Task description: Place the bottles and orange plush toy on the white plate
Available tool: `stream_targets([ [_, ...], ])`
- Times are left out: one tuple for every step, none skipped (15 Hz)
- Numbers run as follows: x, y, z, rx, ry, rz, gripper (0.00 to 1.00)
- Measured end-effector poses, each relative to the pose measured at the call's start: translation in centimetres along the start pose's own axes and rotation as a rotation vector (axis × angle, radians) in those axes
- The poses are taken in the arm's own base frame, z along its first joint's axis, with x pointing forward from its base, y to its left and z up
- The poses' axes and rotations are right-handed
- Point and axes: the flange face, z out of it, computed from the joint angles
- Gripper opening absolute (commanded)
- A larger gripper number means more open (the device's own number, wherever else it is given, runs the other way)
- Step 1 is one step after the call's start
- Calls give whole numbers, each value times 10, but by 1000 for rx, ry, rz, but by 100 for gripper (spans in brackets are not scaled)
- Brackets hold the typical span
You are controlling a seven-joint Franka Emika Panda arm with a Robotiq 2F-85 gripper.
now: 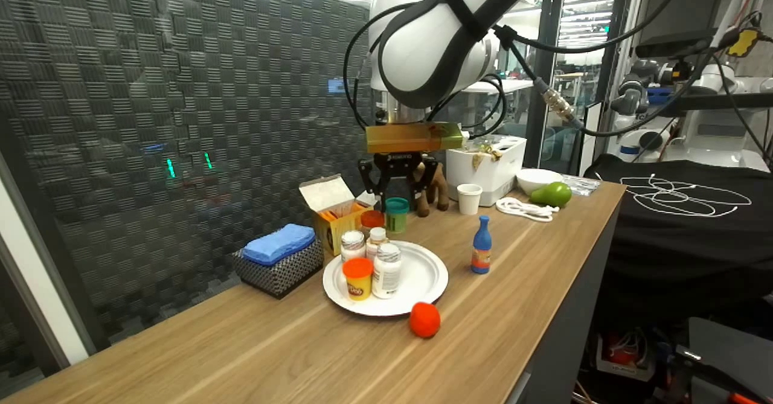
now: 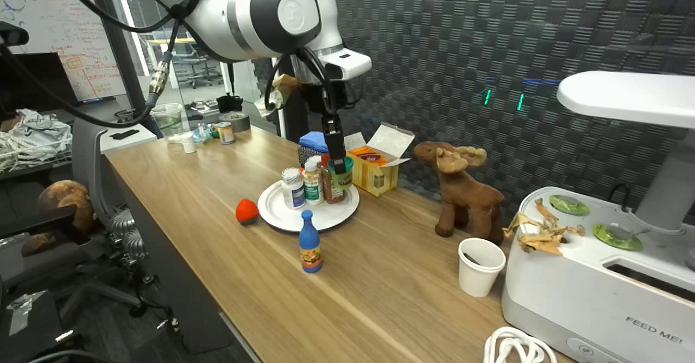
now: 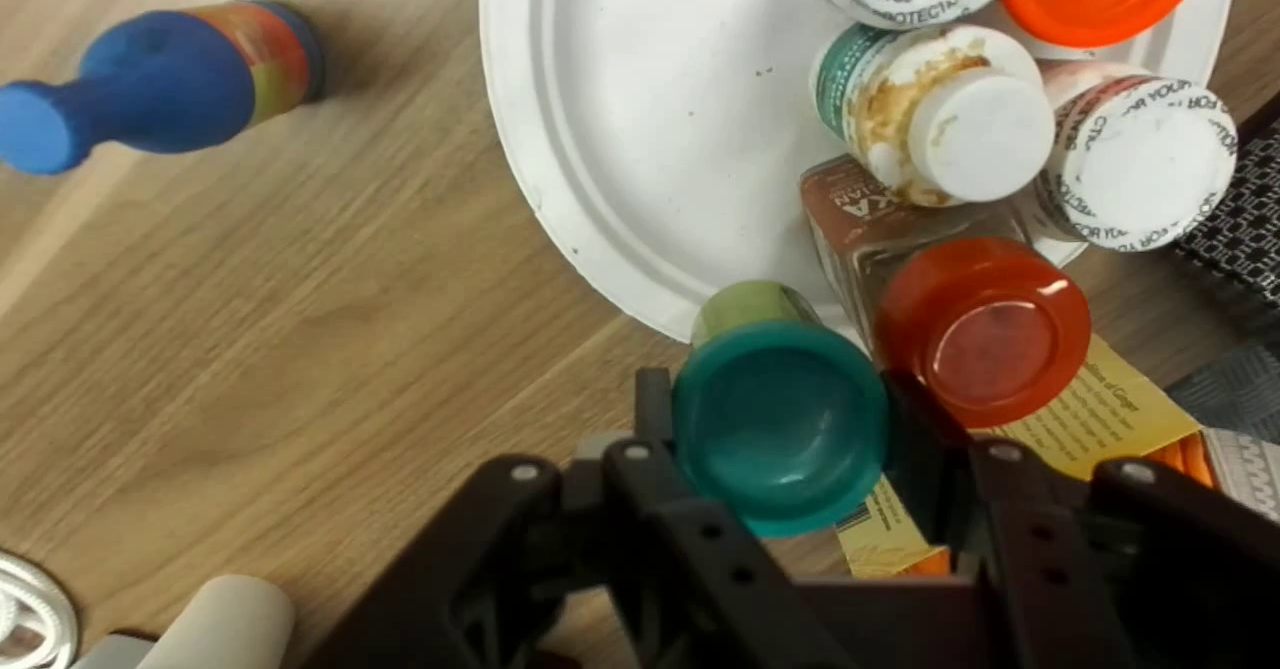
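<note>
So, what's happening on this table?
A robot arm is here to put bottles and an orange plush toy on a white plate. Its gripper holds a green-lidded tub near the plate's edge; whether the tub hangs clear is hard to tell. Several bottles stand on the plate already; the plush toy and a blue bottle are on the table.

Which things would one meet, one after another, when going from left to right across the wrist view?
Blue bottle, left rim of the white plate, green-lidded jar between the fingers, red-lidded bottle, farthest-right white-capped bottle. Unclear overlaps are left out.
</note>
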Motion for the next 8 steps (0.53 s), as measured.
stream_targets([
  [0,0,0,0,0,1,29],
  [0,0,0,0,0,1,29],
  [-1,0,0,0,-1,0,29],
  [-2,0,-1,0,-2,-1,29],
  [-4,1,-1,0,-4,-1,29],
  [-5,2,-1,-1,-6,-1,29],
  [-7,4,-2,-1,-8,0,29],
  [-9,6,-2,-2,-10,5,29],
])
